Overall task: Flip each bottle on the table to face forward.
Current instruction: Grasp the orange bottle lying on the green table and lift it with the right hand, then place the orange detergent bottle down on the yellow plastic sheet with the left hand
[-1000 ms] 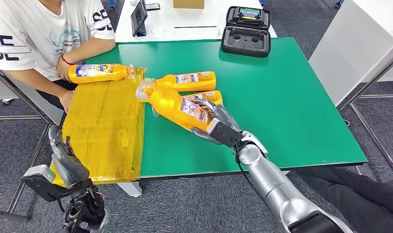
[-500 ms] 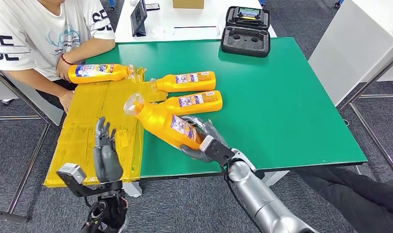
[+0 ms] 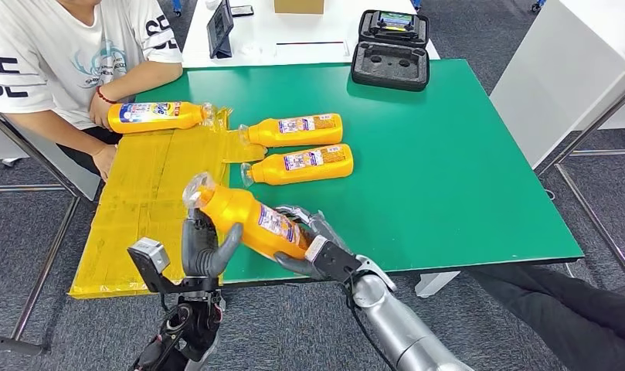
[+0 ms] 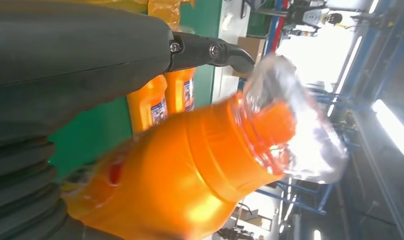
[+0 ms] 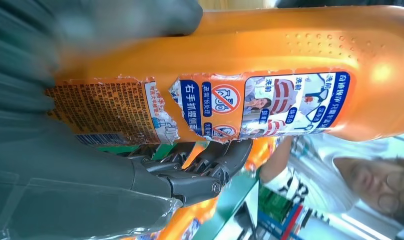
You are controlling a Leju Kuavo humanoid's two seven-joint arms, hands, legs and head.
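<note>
My right hand (image 3: 313, 249) has carried the bottle (image 3: 247, 218) off the table toward me, gripping its base. My left hand (image 3: 205, 249) has moved across to cup its neck, not clearly clasping; the handover for flipping looks under way.

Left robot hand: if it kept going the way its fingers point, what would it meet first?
The left robot hand points up at the lifted orange bottle, near its neck; its fingers already look against it, though depth is unclear.

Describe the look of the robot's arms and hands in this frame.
The right arm is a silver tube with a black cable by the wrist. The right robot hand has a black wrist block, dark grey fingers. The left robot hand is dark grey with a thick thumb, a silver-topped black bracket beside it.
</note>
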